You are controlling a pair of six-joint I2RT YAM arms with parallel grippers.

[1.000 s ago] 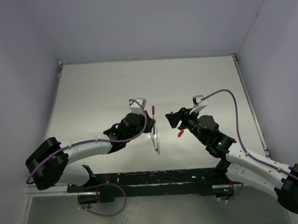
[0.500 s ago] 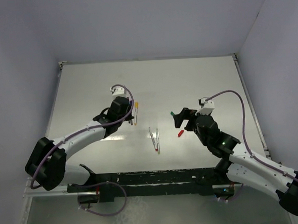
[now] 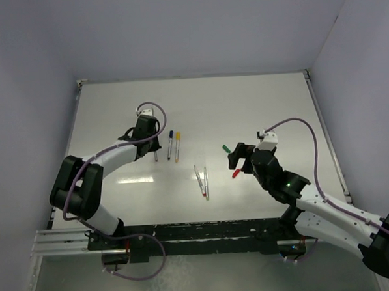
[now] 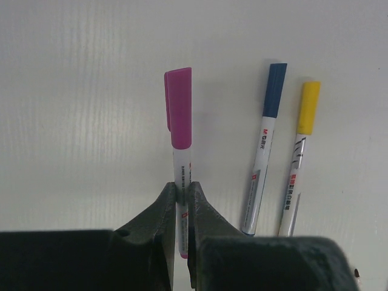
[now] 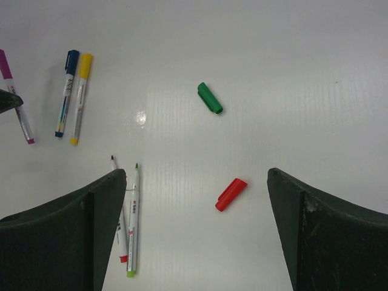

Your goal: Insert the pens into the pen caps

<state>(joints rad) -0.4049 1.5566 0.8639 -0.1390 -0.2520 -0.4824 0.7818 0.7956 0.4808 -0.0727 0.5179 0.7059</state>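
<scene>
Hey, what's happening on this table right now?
The left hand is clamped on a purple-capped pen, beside the blue-capped pen and yellow-capped pen lying on the table. The right hand is open, facing the loose green cap and red cap. The red-tipped pen and green-tipped pen are not yet capped.

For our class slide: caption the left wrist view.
Left gripper clamps purple-capped pen beside blue-capped pen and yellow-capped pen.

With the pair of uncapped pens (image 3: 200, 182) on the table (image 3: 264, 103) taken as the mark, two capped pens (image 3: 176, 146) are laid side by side behind it to the left, a third capped pen (image 4: 181, 151) farther left still, one loose cap (image 5: 231, 194) near its right, and a second cap (image 5: 210, 98) to its right and farther back.
</scene>
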